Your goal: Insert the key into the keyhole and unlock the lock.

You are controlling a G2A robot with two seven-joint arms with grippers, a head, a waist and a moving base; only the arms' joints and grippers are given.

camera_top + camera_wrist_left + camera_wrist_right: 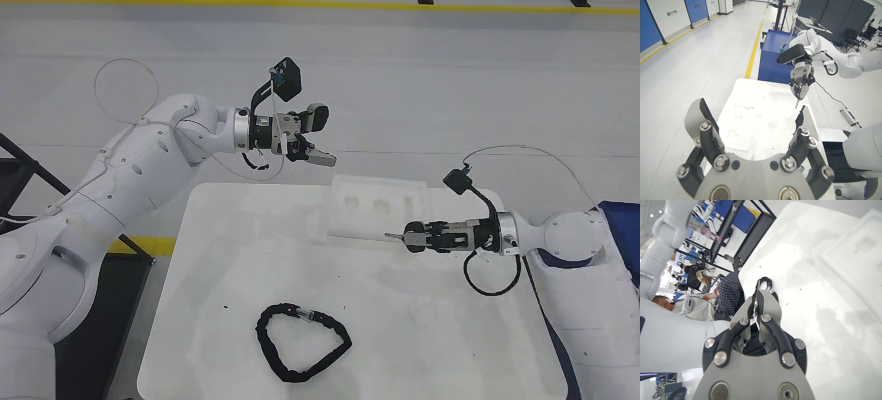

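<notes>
A black chain lock lies curled in a loop near the front of the white table; part of it shows past my right fingertips as the lock. My right gripper hovers over the table's middle right, shut on a small metal key whose blade points toward the foam tray. From the left wrist view the key hangs from the right gripper. My left gripper is raised beyond the table's far left corner, open and holding nothing, also seen as the left gripper.
A white foam tray with several shallow recesses sits at the back middle of the table. A blue cabinet stands off the table's right side. A power brick with cable lies on the floor.
</notes>
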